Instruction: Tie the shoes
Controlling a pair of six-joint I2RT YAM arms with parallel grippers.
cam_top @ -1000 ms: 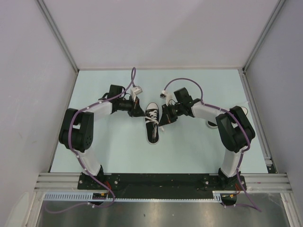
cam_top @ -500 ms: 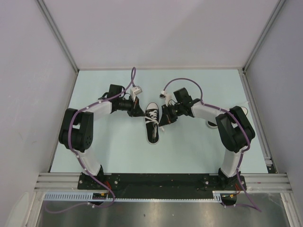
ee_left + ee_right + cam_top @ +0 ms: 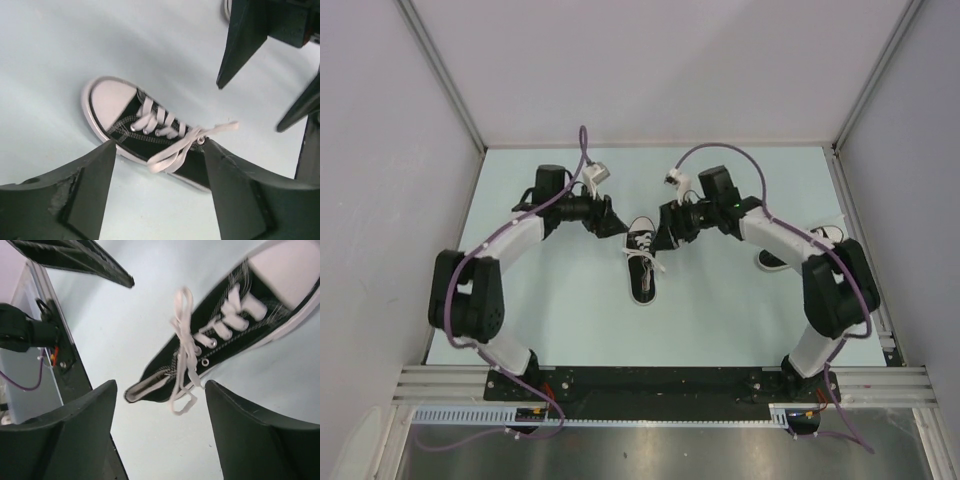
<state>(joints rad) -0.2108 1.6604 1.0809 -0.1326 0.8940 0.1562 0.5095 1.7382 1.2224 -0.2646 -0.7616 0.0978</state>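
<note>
The small black canvas sneaker with a white rubber toe cap (image 3: pixel 642 285) lies at the middle of the pale blue tabletop (image 3: pixel 560 310), toe pointing away from the arm bases. Its long white laces (image 3: pixel 176 150) are gathered over the tongue in what looks like 2 loops with loose ends, so a bow seems formed; how snug it is I cannot tell. The left hand (image 3: pixel 617 224) and right hand (image 3: pixel 665 236) flank the toe end, fingers spread apart, gripping nothing. The other sneaker (image 3: pixel 769 261) lies partly hidden behind the right arm, its laces unseen, and is probably the work left.
</note>
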